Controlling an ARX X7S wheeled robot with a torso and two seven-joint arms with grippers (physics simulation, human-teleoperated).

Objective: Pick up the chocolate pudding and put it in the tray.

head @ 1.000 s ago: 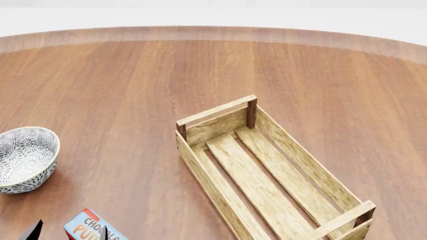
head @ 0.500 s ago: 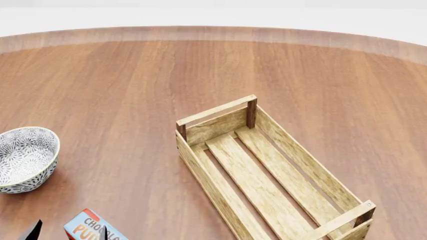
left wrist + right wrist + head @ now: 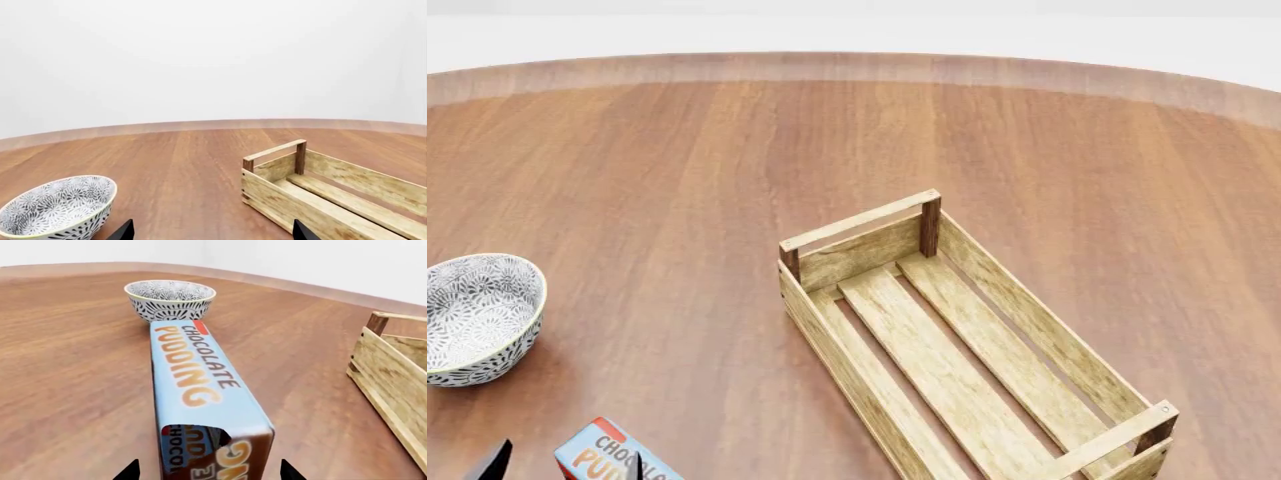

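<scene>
Wood tabletop [image 3: 694,180]: we judge the grasp pending, our right gripper [image 3: 208,471] spread wide around the chocolate pudding [image 3: 193,375], lying beside the tray [image 3: 961,350], ready to clamp.

Round reddish-brown wooden table [image 3: 694,180], plain white wall [image 3: 213,55], even light

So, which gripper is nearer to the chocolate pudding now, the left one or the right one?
Right. In its wrist view the right gripper has its fingertips on either side of the chocolate pudding. The left gripper faces the bowl and tray; no pudding shows there.
</scene>
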